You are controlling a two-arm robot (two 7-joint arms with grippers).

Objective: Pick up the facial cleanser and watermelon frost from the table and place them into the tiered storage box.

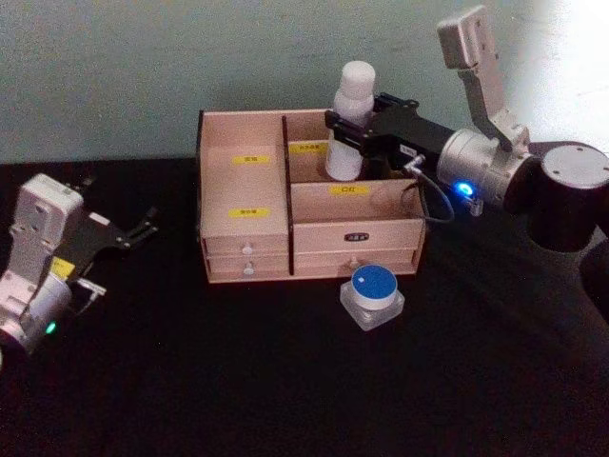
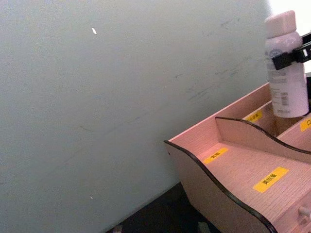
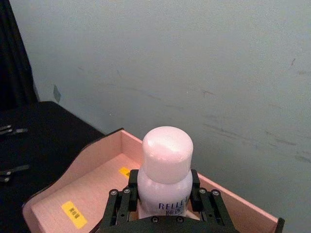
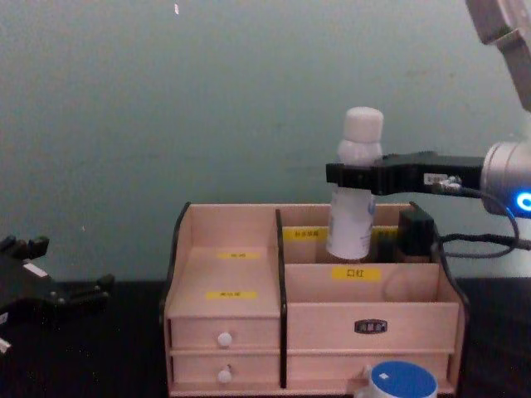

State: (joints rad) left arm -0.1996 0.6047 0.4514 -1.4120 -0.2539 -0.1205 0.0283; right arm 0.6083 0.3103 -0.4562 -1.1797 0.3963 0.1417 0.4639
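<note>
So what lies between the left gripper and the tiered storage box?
Nothing stands there: in the head view, bare black table runs from the open left gripper to the tiered storage box.

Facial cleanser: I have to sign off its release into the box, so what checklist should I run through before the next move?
1. Right hand shut on the facial cleanser, just below its cap: ok.
2. Bottle near upright: ok.
3. Bottle base inside the rear right compartment of the tiered storage box: not yet.
4. Base resting on the compartment floor: not yet.
5. Left hand off to the box's left, apart from it: ok.
6. Watermelon frost on the table in front of the box, out of the way: ok.
</note>
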